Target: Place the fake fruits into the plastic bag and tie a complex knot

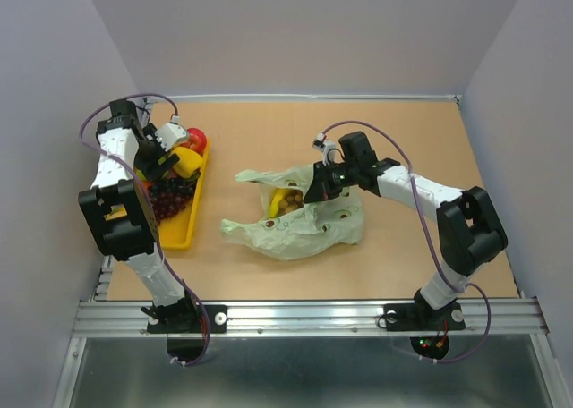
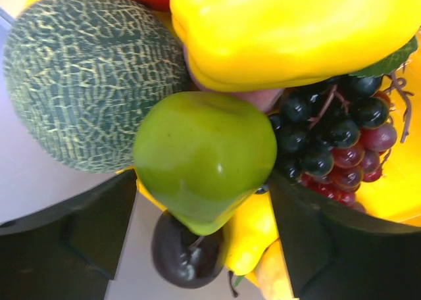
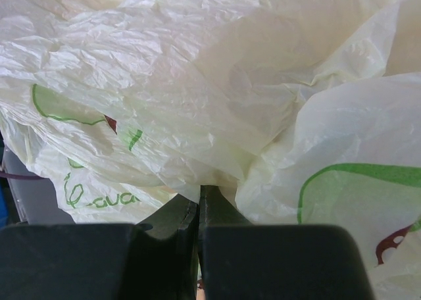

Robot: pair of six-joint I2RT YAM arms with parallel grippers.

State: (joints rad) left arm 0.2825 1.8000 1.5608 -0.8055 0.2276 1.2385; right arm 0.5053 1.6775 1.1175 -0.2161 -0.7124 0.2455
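- The brown counter (image 1: pixel 374 131) is boxed in by pale walls on three sides. A yellow tray (image 1: pixel 176 238) lies along its left edge and the plastic bag (image 1: pixel 304 238) is crumpled near its middle.
- Done so far: only a small share. A banana (image 1: pixel 276 202) and a bunch of tan balls (image 1: pixel 291 204) show inside the bag's open mouth, which faces the tray.
- Left to do: most of the fake fruits are heaped on the tray, namely a green melon (image 2: pixel 85 76), a green apple (image 2: pixel 204 155), dark grapes (image 2: pixel 335 142), a big yellow fruit (image 2: pixel 289 30), a dark plum (image 2: pixel 184 250) and a red apple (image 1: pixel 196 140) at the tray's far end.
- No knot is visible. The handles lie loose toward the left and far sides of the bag, so by my reckoning the tying has not begun.
- The left pincer (image 2: pixel 202 188) hangs over the tray with its fingers spread wide on either side of the green apple, close against both flanks. It looks released rather than gripping, and I cannot tell whether the pads touch the fruit.
- The right pincer (image 3: pixel 198 208) is clenched tight on a fold of the bag's thin film at the right side of the mouth. I judge that this holds the bag open for the next fruit.
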